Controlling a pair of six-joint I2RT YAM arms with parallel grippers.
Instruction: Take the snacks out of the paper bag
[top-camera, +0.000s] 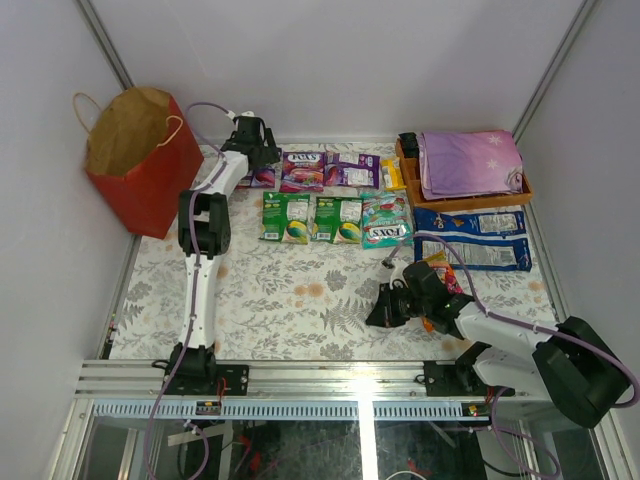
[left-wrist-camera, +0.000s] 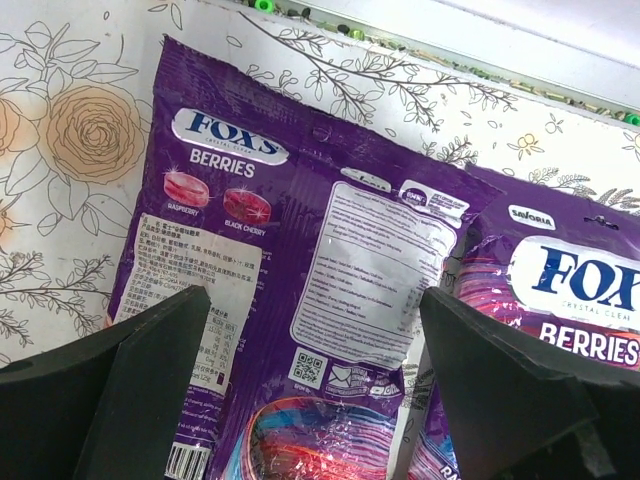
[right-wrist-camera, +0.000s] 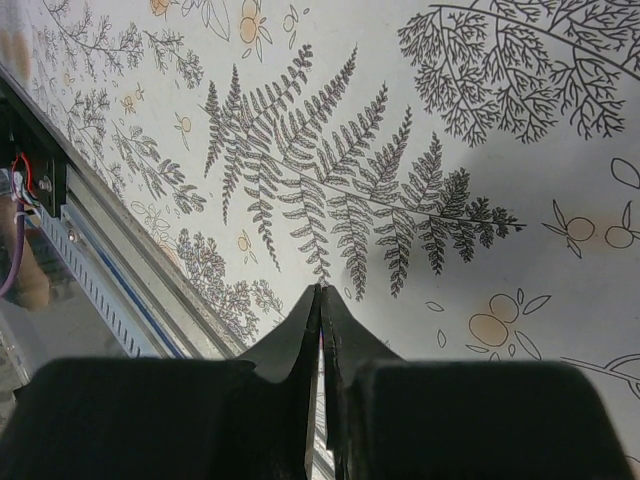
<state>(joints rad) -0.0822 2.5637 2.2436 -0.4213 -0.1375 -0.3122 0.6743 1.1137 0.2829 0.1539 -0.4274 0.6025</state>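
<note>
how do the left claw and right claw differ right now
The left claw stands wide open; the right claw is shut, tips touching. The left claw is over a purple FOX'S Berries packet by the far edge; the right claw is over a bare fern-print patch of the table near the front rail. Shared: both are black and hold nothing.
</note>
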